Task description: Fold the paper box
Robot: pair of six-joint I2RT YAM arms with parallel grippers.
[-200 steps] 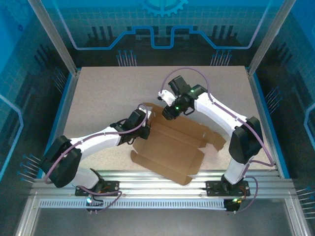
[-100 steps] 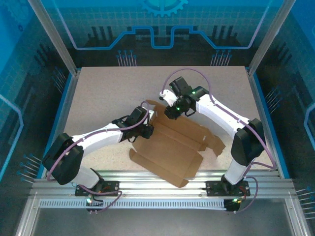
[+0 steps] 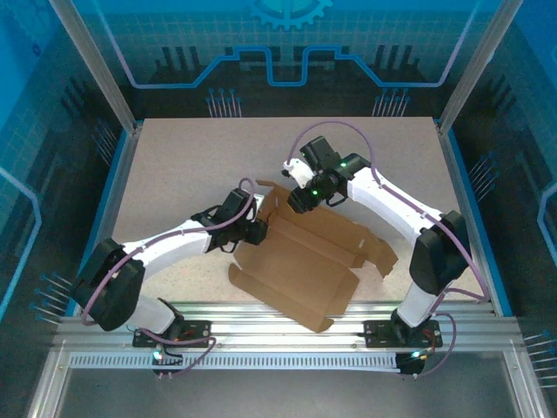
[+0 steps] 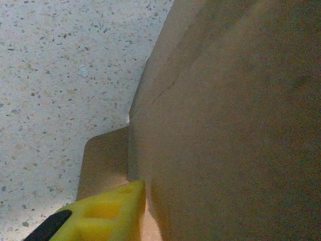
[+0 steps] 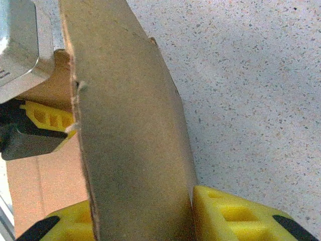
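Right, starting at the bottom of the overhead frame: the paper box [image 3: 300,270] lies mostly flat on the speckled table [image 3: 174,165], centre of the picture, its near corner reaching out over the metal rail [image 3: 226,315]. It's thin die-cut cardboard, so I'd call it light and fairly stiff along a panel. It should bow or crease quickly across one, though, and will likely skate on that smooth top if pushed from one side only.

Moving up, the left gripper [image 3: 254,229] is tucked against the box's upper-left edge. Its wrist view gives one yellow finger [image 4: 108,213] at lower left beside a raised brown panel. The other finger is hidden behind the card, so whether it is pinching or slack I cannot tell.

Farther up again, the right gripper [image 3: 298,202] sits over the raised far flap, a yellow fingertip [image 5: 233,216] on either side of the card (which shows a slight bow). They're close against both faces, yes, but clamped or merely straddling? Cannot tell.

Best hold, to my eye: low on the flap near its crease, with one arm steadying the base.
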